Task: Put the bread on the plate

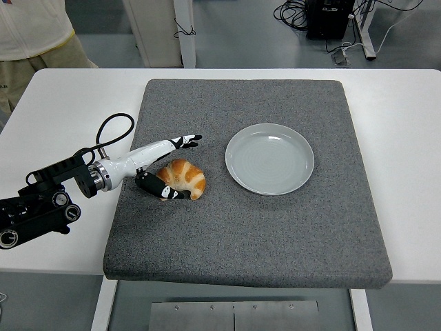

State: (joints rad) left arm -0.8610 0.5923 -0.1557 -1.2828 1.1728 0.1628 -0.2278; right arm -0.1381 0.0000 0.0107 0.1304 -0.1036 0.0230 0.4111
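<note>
- White table (413,138): fills most of the view, no print or label legible on it.
- Grey mat (275,234): lies flat on the table, covers the middle; no writing on it.
- Person (34,34): top left corner, behind the table's far edge, pale top & tan trousers; only the torso shows, no print on the clothes readable.
- Left arm (48,200): black, comes in from the left edge, over the table's left part, w/ a looped black cable (110,131) above the wrist.
- Plate (269,158): pale grey, round, on the mat right of centre, nothing on it.
- Left hand (155,162): white w/ black tips, over the mat's left side. Fingers apart: upper ones stretched out above the bread, thumb (155,186) low at its near-left side, touching it. Not clamped shut, bread sits between them.
- Bread (182,177): golden croissant, on the mat just left of the plate, apart from it, not on the plate.
- Black box & cables (324,17): on the floor, top right; no brand legible.
</note>
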